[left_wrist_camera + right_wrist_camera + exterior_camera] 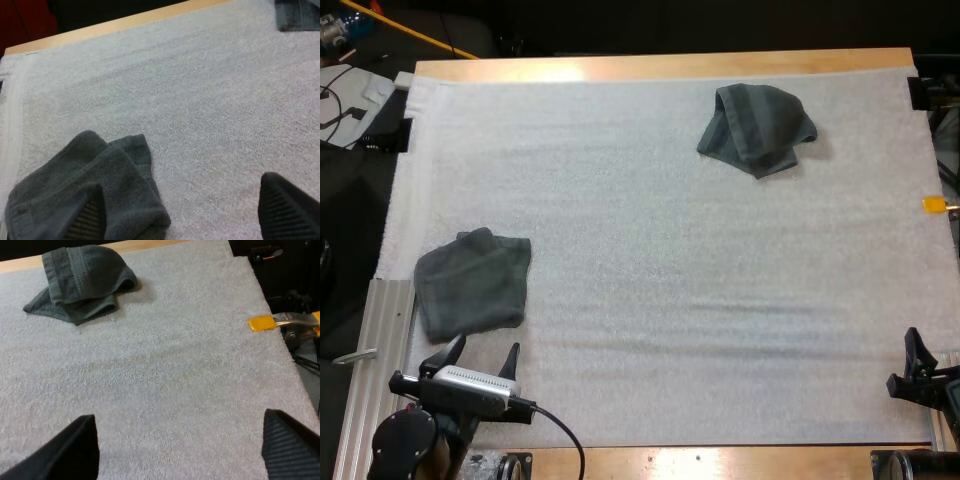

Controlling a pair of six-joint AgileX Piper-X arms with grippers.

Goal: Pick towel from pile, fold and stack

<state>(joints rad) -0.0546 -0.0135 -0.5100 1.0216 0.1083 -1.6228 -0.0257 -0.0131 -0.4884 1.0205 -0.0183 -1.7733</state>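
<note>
Both claws stand with fingers apart, clamped on nothing: the left gripper (480, 350) sits just beside the near edge of a towel, and the right gripper (179, 432) hangs over the bare white mat (650, 300). At the mat's near left lies 1 loosely folded towel (472, 283), not yet neat. Well apart, at the far right, lies 1 crumpled towel (757, 128). By my judgement nearly all remains: fold both towels neatly and stack them.

Crumpled grey-green towel (757, 128) nr far-right corner of table (650, 66); 2nd towel (472, 282), roughly folded, flat nr near-left corner.
</note>
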